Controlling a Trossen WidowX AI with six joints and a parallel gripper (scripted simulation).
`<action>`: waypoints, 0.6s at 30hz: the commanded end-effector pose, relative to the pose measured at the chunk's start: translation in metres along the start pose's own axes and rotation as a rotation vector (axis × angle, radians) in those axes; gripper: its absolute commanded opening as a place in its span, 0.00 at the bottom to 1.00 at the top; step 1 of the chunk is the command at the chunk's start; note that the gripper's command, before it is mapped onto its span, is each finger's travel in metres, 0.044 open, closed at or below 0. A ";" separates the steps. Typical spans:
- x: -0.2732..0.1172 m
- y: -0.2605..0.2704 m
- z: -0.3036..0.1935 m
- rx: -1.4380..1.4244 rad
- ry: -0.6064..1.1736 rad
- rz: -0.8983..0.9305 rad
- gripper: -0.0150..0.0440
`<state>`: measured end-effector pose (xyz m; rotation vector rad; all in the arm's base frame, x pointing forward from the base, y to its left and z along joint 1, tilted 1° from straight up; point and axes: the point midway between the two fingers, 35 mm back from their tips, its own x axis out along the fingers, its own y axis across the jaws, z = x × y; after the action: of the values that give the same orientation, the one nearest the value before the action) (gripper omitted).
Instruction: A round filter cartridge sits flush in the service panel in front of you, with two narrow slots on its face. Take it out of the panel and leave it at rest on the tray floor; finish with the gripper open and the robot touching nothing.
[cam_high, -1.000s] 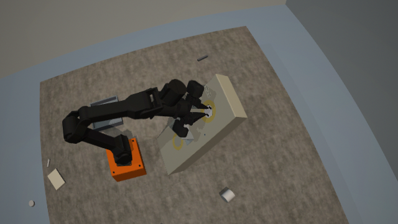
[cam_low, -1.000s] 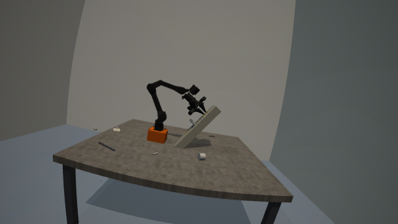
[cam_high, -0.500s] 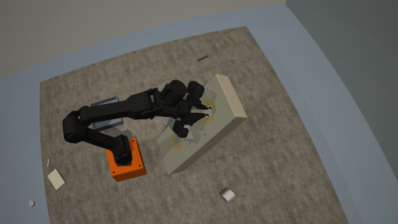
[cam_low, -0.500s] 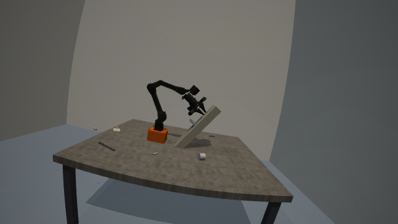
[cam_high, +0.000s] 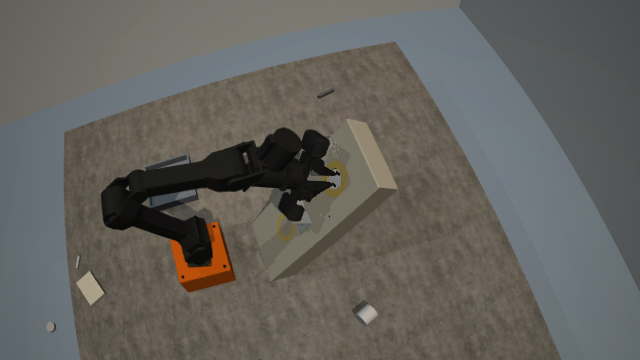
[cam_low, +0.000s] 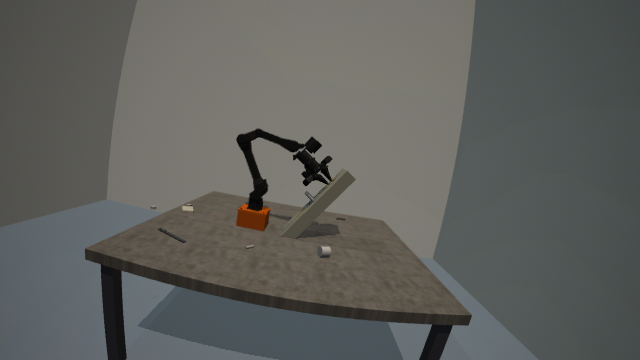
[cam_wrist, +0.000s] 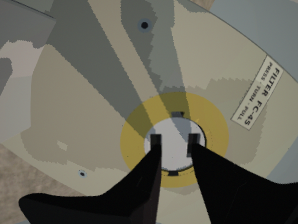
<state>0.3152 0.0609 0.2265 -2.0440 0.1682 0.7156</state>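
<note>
Top view: the black arm reaches from its orange base (cam_high: 202, 262) toward two o'clock, over the tilted beige service panel (cam_high: 372, 160). The gripper (cam_high: 334, 181) sits on the yellow-ringed filter cartridge (cam_high: 341, 181) in the panel's upper half. A second yellow ring (cam_high: 286, 228) lies lower on the panel, at seven o'clock from the first. A grey tray (cam_high: 169, 181) shows behind the arm, and a small white cylinder (cam_high: 365, 313) lies on the table at six o'clock from the panel.

Exterior view: the gripper (cam_low: 324, 176) meets the leaning panel (cam_low: 320, 206) near its top edge.

Wrist view: the cartridge (cam_wrist: 174, 143) is seated flush inside its yellow ring. The two dark fingers stand narrowly apart, their tips reaching its two slots; nothing is clamped between them. A label (cam_wrist: 256, 102) sits at two o'clock from the cartridge.
</note>
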 end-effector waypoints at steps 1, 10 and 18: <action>0.002 0.000 0.000 -0.004 0.003 0.000 0.43; 0.002 0.000 0.000 -0.004 0.003 0.000 0.43; 0.004 0.000 0.000 -0.004 0.003 0.000 0.43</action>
<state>0.3168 0.0613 0.2254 -2.0443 0.1672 0.7146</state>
